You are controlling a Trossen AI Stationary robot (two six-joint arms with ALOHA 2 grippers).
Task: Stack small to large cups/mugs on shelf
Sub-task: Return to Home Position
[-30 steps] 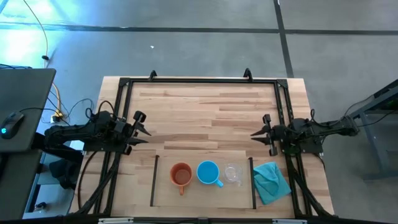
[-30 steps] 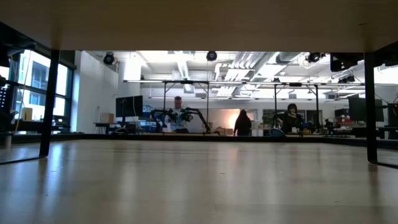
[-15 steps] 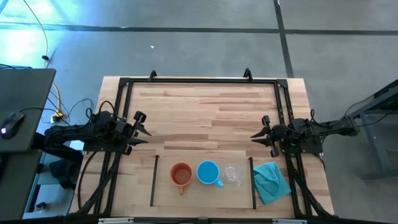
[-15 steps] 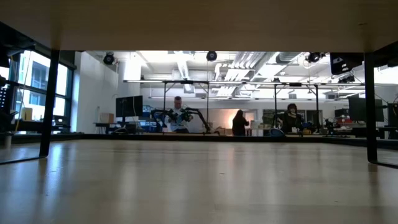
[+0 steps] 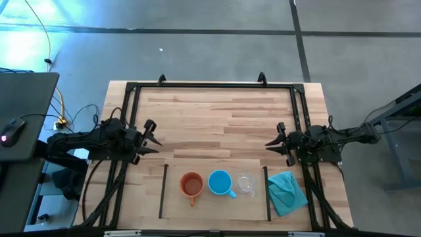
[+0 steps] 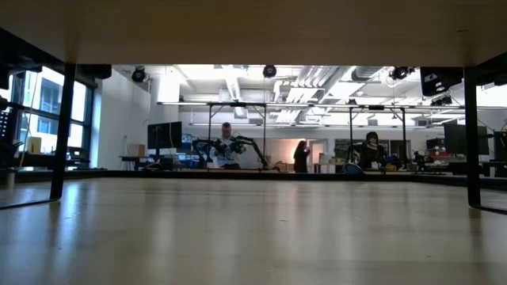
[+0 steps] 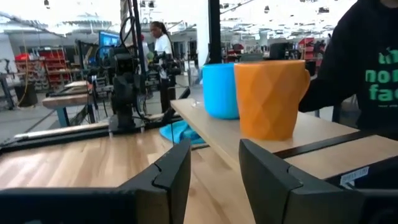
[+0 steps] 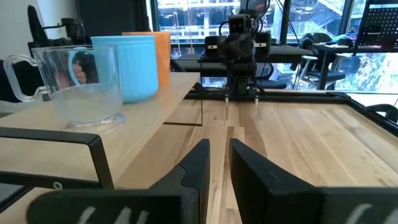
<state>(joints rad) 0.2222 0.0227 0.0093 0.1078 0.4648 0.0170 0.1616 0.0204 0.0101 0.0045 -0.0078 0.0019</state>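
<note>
Three cups stand upright in a row on the pale shelf [image 5: 214, 205] near the table's front edge: an orange mug [image 5: 191, 185], a blue mug [image 5: 220, 182] and a clear glass cup [image 5: 246, 184]. My left gripper [image 5: 155, 137] waits at the table's left edge, level, open, with nothing between its fingers; its wrist view shows the orange mug [image 7: 270, 96] in front of the blue mug [image 7: 219, 90]. My right gripper [image 5: 268, 143] waits at the right edge, level, its fingers a narrow gap apart [image 8: 219, 163] and empty. The glass cup [image 8: 81, 84] is the nearest to it.
A teal cloth [image 5: 287, 192] lies to the right of the shelf. A black metal frame [image 5: 210, 85] runs round the tabletop. Bare wood lies between the two grippers. A person in a dark shirt [image 7: 367, 68] stands beyond the table's front edge.
My left gripper has sunk slightly. The cups and the cloth have not moved.
</note>
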